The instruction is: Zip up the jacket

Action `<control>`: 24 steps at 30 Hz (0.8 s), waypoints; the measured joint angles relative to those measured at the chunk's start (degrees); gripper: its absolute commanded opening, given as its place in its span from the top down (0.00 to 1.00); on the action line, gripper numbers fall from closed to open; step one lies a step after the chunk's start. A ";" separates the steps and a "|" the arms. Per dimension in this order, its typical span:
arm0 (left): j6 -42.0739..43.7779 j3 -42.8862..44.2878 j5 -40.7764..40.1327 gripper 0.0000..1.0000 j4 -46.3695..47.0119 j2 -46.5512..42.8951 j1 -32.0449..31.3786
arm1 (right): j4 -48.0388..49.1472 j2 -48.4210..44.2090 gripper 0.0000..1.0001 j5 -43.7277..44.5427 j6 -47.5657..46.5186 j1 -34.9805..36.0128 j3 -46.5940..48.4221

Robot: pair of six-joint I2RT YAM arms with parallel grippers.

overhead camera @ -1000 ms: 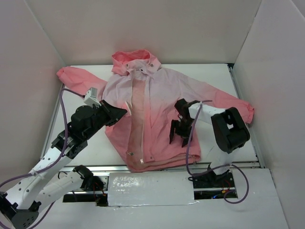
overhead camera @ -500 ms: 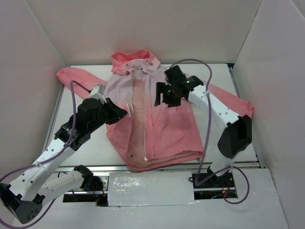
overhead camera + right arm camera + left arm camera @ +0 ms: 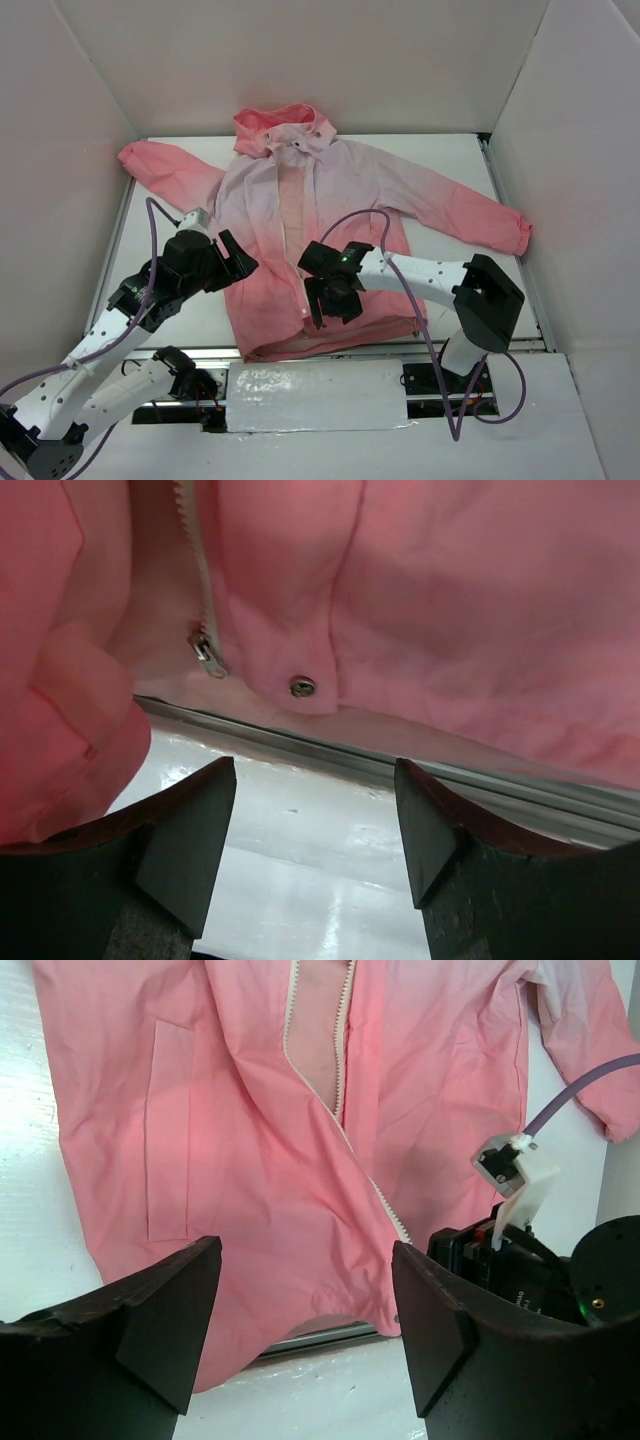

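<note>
The pink jacket lies flat on the table, hood at the far side and sleeves spread. Its white zipper gapes at the chest, and the two front edges lie together lower down. The zipper slider sits near the hem, beside a metal snap. My left gripper stands open at the jacket's left side with nothing in it. My right gripper hovers open over the hem by the zipper's lower end, with nothing between its jaws.
White walls enclose the table on three sides. A metal rail runs along the table's front edge, with a shiny white strip just before it. Purple cables loop from both arms. The right arm shows in the left wrist view.
My left gripper has opened, let go of the jacket's left front and drawn back. The right gripper swung from the chest down to the hem. The front panels now lie closer together.
</note>
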 measured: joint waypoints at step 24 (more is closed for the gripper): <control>3.65 5.97 3.23 0.17 2.60 2.40 0.11 | 3.78 13.27 1.00 3.28 4.63 2.10 4.09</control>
